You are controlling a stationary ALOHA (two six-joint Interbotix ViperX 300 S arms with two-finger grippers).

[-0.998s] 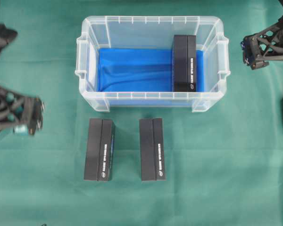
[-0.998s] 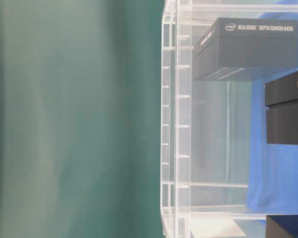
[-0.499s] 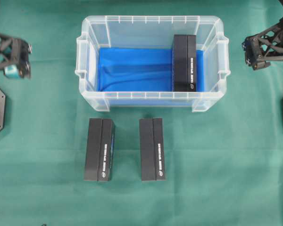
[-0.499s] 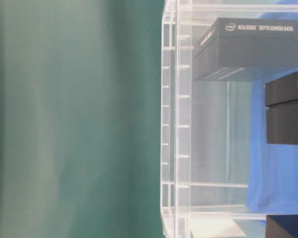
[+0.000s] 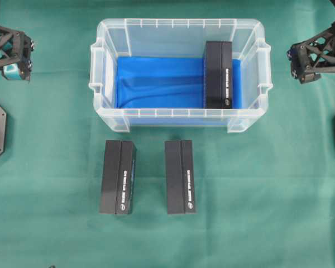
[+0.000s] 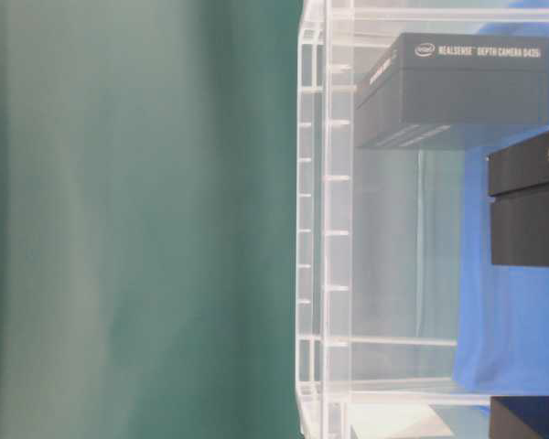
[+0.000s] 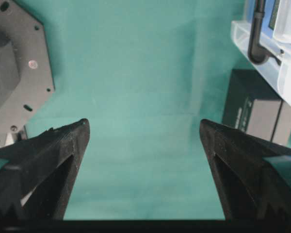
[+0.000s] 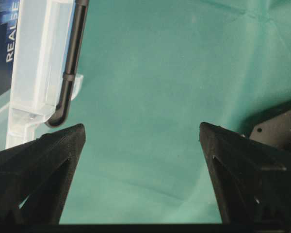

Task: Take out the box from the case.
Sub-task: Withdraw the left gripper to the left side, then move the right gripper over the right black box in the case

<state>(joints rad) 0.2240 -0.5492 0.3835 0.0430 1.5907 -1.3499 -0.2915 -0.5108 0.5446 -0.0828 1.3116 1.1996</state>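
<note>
Green-clothed worktop [image 5: 268, 195]. One clear case [image 5: 178, 30] at 12 o'clock, one black box [image 5: 218, 75] inside at its 3 o'clock end. Two more boxes [image 5: 118, 177] outside at 6. Left tool [image 5: 15, 53] and right tool [image 5: 303, 61]: spread wide, empty.

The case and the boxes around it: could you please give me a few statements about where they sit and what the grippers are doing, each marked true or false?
1. One black box lies inside the case, at its right end. True.
2. Three boxes sit on the green cloth outside the case. False: only two, a left box and a right box.
3. The left gripper is open and holds nothing. True.
4. The right gripper is shut on a box. False: it is open and empty, beside the case.
5. A blue cloth lines the case bottom. True.
</note>
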